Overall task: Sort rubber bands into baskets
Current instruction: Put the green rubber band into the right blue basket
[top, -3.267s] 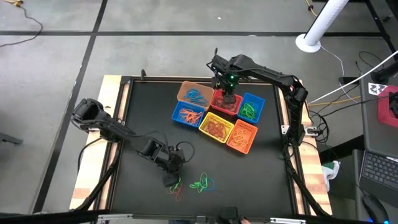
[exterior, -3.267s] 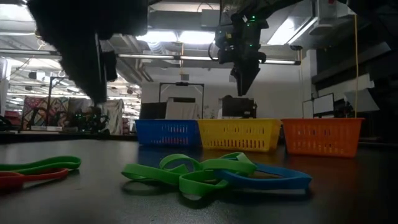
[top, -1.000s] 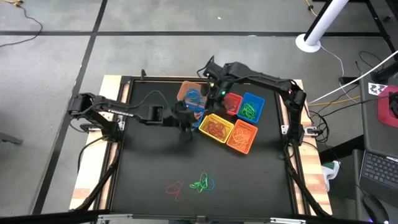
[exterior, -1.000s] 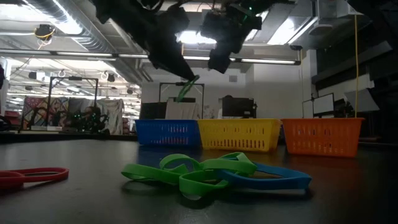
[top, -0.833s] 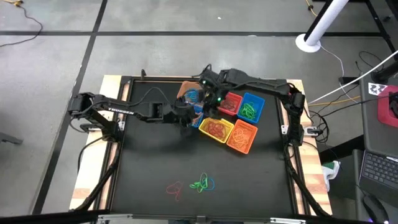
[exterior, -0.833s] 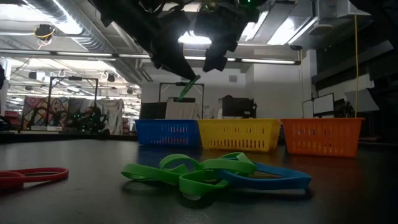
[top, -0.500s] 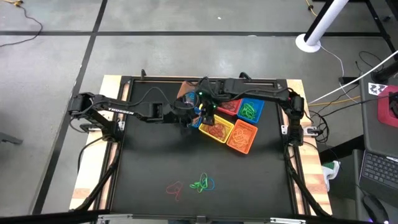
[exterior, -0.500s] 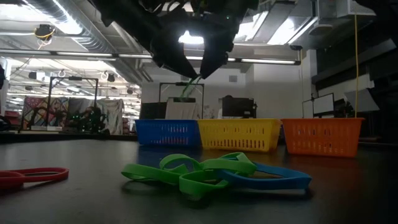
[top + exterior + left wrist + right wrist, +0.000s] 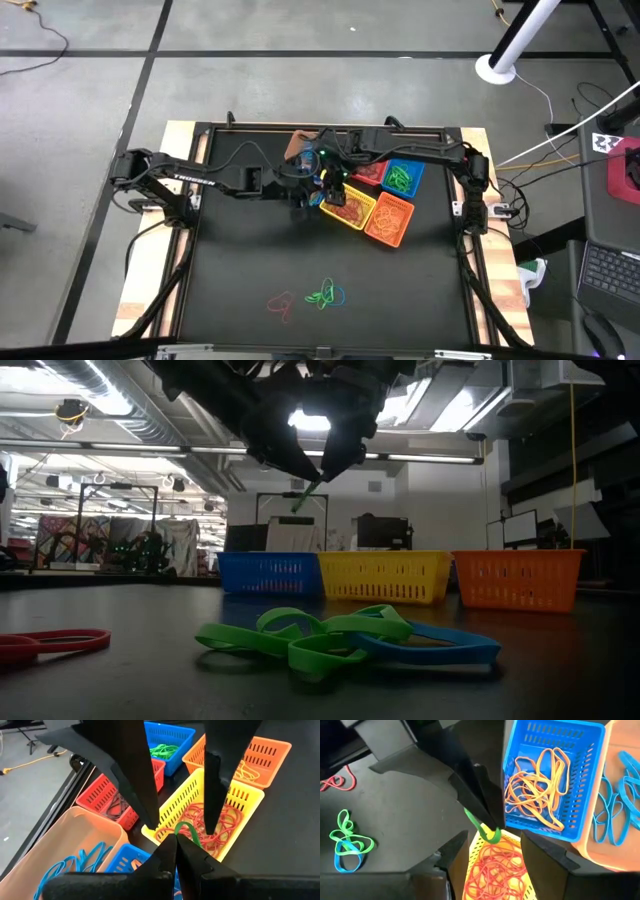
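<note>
My left gripper [image 9: 175, 839] is shut on a green rubber band [image 9: 188, 832] and hovers over the cluster of baskets, above the near corner of the yellow basket [image 9: 347, 208]. My right gripper [image 9: 494, 840] is open. Its two fingers [image 9: 216, 795] stand on either side of the band and of the left fingertips [image 9: 488, 826]; I see no touch. In the low view the band [image 9: 305, 498] hangs high above the baskets. More rubber bands, green [image 9: 320, 640], blue [image 9: 435, 647] and red [image 9: 50, 643], lie loose near the table's front edge. My left gripper pinches one end of the green band's loop [image 9: 180, 831] between its two fingertips. The fingers slant down from the table's left side. The rest of the loop [image 9: 489, 835] sticks out past the tips, slack and lifted clear above the yellow basket.
The baskets stand packed together at the table's far middle: tan with blue bands [image 9: 615, 810], blue with orange bands [image 9: 547, 780], red [image 9: 112, 795], blue with green bands [image 9: 167, 742], yellow with red bands [image 9: 495, 870], orange [image 9: 252, 755]. Bare black mat [image 9: 240, 260] lies between them and the loose bands.
My right gripper has swung from over the red basket toward the table's left and near edge, down to my left gripper, and now straddles the green band with its open fingers. My left gripper has closed on the band and carried it up to the baskets.
</note>
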